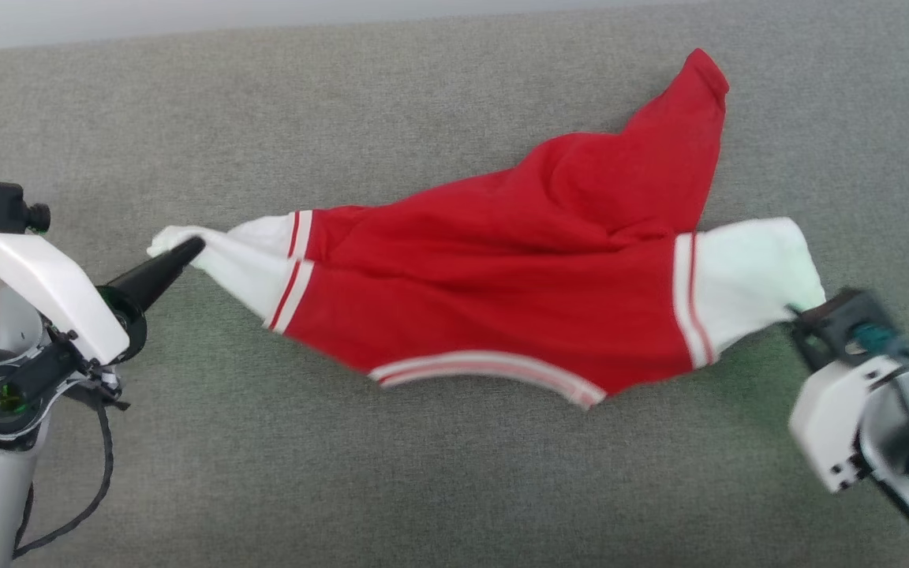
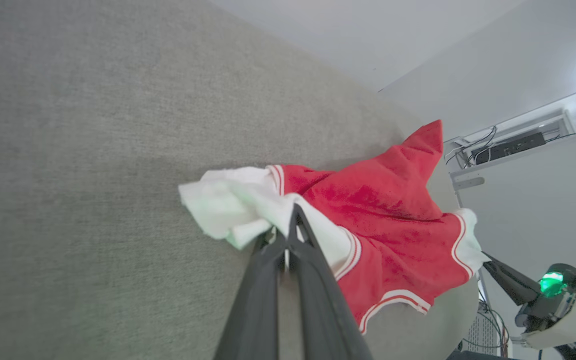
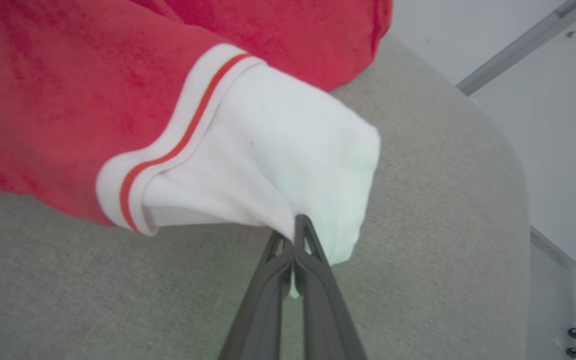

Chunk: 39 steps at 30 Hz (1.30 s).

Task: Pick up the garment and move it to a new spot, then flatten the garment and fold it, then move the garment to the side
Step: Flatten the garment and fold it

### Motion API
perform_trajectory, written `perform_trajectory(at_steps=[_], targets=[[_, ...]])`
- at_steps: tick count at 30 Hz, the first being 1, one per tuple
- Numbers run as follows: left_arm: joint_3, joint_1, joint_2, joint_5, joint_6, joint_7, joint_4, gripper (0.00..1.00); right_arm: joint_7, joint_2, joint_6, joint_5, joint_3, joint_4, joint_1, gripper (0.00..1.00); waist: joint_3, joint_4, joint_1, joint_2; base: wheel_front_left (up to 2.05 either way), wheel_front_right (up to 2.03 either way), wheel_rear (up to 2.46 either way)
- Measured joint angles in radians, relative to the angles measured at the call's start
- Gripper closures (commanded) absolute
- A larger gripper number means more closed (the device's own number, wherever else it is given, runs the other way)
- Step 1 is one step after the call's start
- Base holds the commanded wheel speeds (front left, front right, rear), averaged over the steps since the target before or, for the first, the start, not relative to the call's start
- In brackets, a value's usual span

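A: Red shirt [image 1: 502,300], strung out sideways over grey cloth tabletop [image 1: 423,489], pulled by both white sleeve ends. Striped neckline toward the robot, one red corner thrown toward the far side.

B: State of left gripper [image 1: 186,252]?

A: Pinched shut on the left white sleeve end [image 1: 241,256], a little way in from its tip. Fingers pressed together in the left wrist view, white cloth bunched beside them.

B: And right gripper [image 3: 295,235]?

A: Clamped on the right white sleeve end [image 3: 293,150] too. Fingers tight together, fold of white cloth nipped between the tips.

B: Edges?

A: Straight far edge [image 1: 107,38] along the top of the head view, pale wall beyond, close to the shirt's red corner. Near the right sleeve, rounded end [image 3: 513,150] of the tabletop, drop-off just past it.

B: Room to move?

A: Plenty of bare grey cloth nearer the robot, below the neckline. Wide bare strip behind the left part of the shirt as well, and more out past the left sleeve. Tighter on the right, close to that rounded end.
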Motion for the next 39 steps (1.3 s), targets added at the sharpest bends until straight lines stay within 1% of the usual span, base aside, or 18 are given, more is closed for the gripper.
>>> perform_trajectory(at_steps=[1,2,3,6,8,10,12,14,16,19,23,25,29,31,32,35,39], targets=[[0.007,0.009,-0.003,-0.015,0.000,-0.012,-0.024,1.00,-0.001,0.006,0.000,-0.006,-0.030,-0.016,0.006,1.00,0.000,-0.002,0.0000,0.0000,0.00,0.00,0.00],[0.007,0.009,-0.003,-0.015,0.000,-0.012,-0.024,1.00,-0.001,0.006,0.000,-0.006,-0.030,-0.016,0.006,1.00,0.000,-0.002,0.0000,0.0000,0.00,0.00,0.00],[0.014,0.016,-0.007,-0.031,0.000,-0.020,-0.052,1.00,-0.005,0.015,0.000,-0.006,-0.059,-0.030,0.011,1.00,0.001,-0.003,0.0000,0.0000,0.00,0.00,0.00],[0.033,0.020,-0.027,-0.074,0.000,-0.051,-0.107,1.00,-0.020,0.052,0.000,0.009,-0.128,-0.070,0.018,1.00,0.009,-0.005,0.0000,0.0000,0.00,0.00,0.00],[0.053,0.015,-0.037,-0.083,0.000,-0.082,-0.119,1.00,-0.032,0.085,0.000,0.040,-0.164,-0.085,0.008,1.00,0.020,-0.007,0.0000,0.0000,0.00,0.00,0.00],[0.065,-0.011,-0.057,-0.089,0.000,-0.114,-0.106,1.00,-0.051,0.102,0.000,0.040,-0.185,-0.085,-0.032,1.00,0.033,-0.009,0.0000,0.0000,0.00,0.00,0.00],[0.082,-0.070,-0.088,-0.091,0.000,-0.154,-0.068,1.00,-0.073,0.133,-0.002,0.063,-0.205,-0.071,-0.096,1.00,0.048,-0.011,0.0000,0.0000,0.00,0.00,0.00],[0.090,-0.142,-0.116,-0.107,0.000,-0.160,-0.016,1.00,-0.096,0.157,-0.002,0.074,-0.207,-0.036,-0.173,1.00,0.066,-0.013,0.0000,0.0000,0.00,0.00,0.00],[0.096,-0.226,-0.145,-0.111,0.004,-0.188,0.055,1.00,-0.115,0.180,-0.002,0.084,-0.214,0.008,-0.276,1.00,0.085,-0.014,0.0000,0.0000,0.00,0.00,0.00],[0.089,-0.379,-0.157,-0.050,0.004,-0.244,0.157,1.00,-0.136,0.225,-0.002,0.099,-0.219,0.091,-0.455,1.00,0.118,-0.018,0.0000,0.0000,0.00,0.00,0.00],[0.066,-0.609,-0.158,0.079,0.006,-0.362,0.297,1.00,-0.167,0.279,-0.002,0.101,-0.235,0.258,-0.725,1.00,0.165,-0.027,0.0000,-0.0001,0.00,0.00,0.00],[0.063,-0.724,-0.170,0.118,0.009,-0.420,0.359,1.00,-0.189,0.299,-0.002,0.095,-0.247,0.350,-0.856,1.00,0.187,-0.031,0.0000,0.0000,0.00,0.00,0.00],[0.046,-0.927,-0.193,0.177,0.004,-0.523,0.438,1.00,-0.270,0.327,-0.002,0.048,-0.274,0.494,-1.094,1.00,0.221,-0.033,0.0001,0.0000,0.00,0.00,0.00],[0.049,-1.004,-0.198,0.184,0.003,-0.571,0.471,1.00,-0.313,0.336,-0.002,0.025,-0.286,0.555,-1.185,1.00,0.226,-0.032,0.0000,0.0000,0.00,0.00,0.00],[0.061,-1.070,-0.210,0.176,0.001,-0.612,0.494,1.00,-0.361,0.342,-0.002,0.002,-0.304,0.610,-1.258,1.00,0.224,-0.030,0.0000,0.0000,0.00,0.00,0.00],[0.047,-1.120,-0.224,0.155,0.000,-0.618,0.495,1.00,-0.409,0.337,-0.002,-0.026,-0.323,0.688,-1.328,1.00,0.214,-0.026,0.0000,0.0000,0.00,0.00,0.00],[-0.006,-1.074,-0.222,0.105,0.000,-0.589,0.454,1.00,-0.436,0.329,-0.002,-0.035,-0.292,0.770,-1.325,1.00,0.207,-0.020,0.0000,0.0000,0.00,0.00,0.00]])
